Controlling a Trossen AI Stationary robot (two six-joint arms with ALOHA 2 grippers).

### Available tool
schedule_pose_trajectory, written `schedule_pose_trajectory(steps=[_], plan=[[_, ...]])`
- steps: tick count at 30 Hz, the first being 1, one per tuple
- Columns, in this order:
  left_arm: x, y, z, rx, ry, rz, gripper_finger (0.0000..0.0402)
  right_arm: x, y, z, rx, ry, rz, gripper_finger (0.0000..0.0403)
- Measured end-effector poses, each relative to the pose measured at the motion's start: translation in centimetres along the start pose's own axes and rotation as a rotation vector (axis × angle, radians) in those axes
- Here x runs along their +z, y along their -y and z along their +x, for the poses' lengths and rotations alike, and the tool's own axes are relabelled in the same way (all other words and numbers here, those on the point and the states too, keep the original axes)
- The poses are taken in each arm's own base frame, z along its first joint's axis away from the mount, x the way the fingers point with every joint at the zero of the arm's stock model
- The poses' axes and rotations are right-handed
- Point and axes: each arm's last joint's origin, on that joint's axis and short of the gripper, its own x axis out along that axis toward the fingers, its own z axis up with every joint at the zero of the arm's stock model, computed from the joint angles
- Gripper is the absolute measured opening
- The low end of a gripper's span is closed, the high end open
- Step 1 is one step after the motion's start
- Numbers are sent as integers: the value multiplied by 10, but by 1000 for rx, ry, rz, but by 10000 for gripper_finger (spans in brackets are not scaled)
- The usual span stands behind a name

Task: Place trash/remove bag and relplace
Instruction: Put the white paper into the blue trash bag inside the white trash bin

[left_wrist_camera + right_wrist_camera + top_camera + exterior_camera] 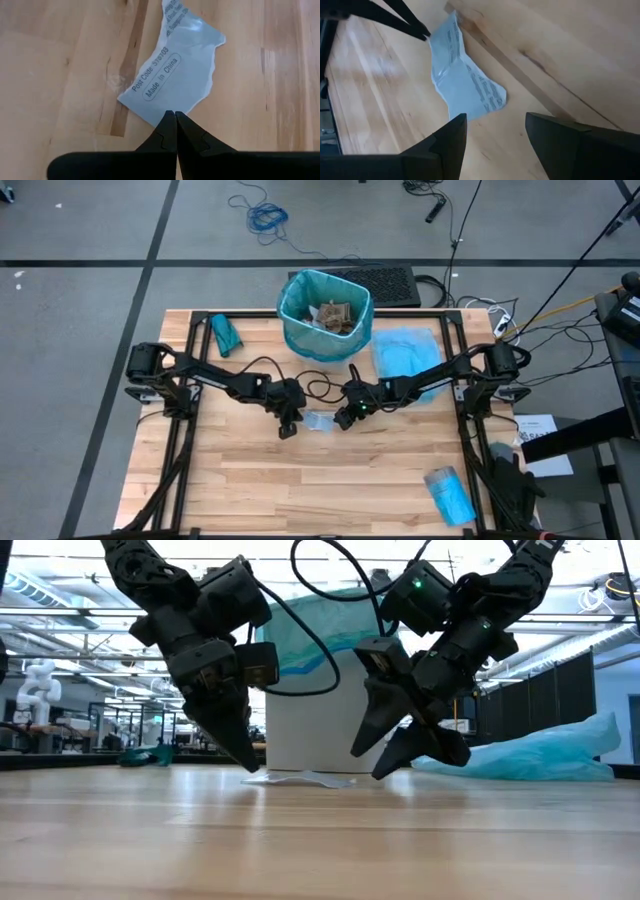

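Observation:
A pale blue scrap (175,75) with printed text lies on the wooden table (250,490), slightly buckled, between my two grippers (318,422). My left gripper (175,114) is shut, its tips down at the scrap's left edge. My right gripper (495,125) stands open, slanting down just right of the scrap (465,80), with the scrap's near end ahead of the gap and untouched. Behind them stands the bin (300,330), lined with a teal bag, with crumpled brown paper wads (332,315) inside. My left gripper meets the scrap's torn edge (167,107) with the points of its shut fingers, slanting down from above and from the table's left. The scrap stays lying on the table; its far part curls up a little.
A flat pale blue bag (405,352) lies right of the bin. A teal roll (225,335) sits at the far left and a blue packet (450,495) at the near right corner. Black frame rails (190,410) run along both sides.

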Motion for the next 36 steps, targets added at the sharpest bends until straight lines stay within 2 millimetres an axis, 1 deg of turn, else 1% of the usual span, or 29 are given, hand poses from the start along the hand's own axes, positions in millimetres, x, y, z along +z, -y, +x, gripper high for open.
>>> schedule_pose_trajectory(steps=[7,15,26,32,36], plan=[[0,1,5,-52,-4,-20,0,0,0,0,5,-3,-4,196],[1,1,6,-37,13,-37,0,0,-1,0,15,-2,-7,196],[0,-3,28,-77,29,-150,0,-1,-1,0,16,-25,2,196],[2,0,29,-88,55,-141,0,-4,4,-1,-43,-55,36,196],[1,0,29,-86,51,-138,0,-4,5,-1,-52,-62,35,196]])
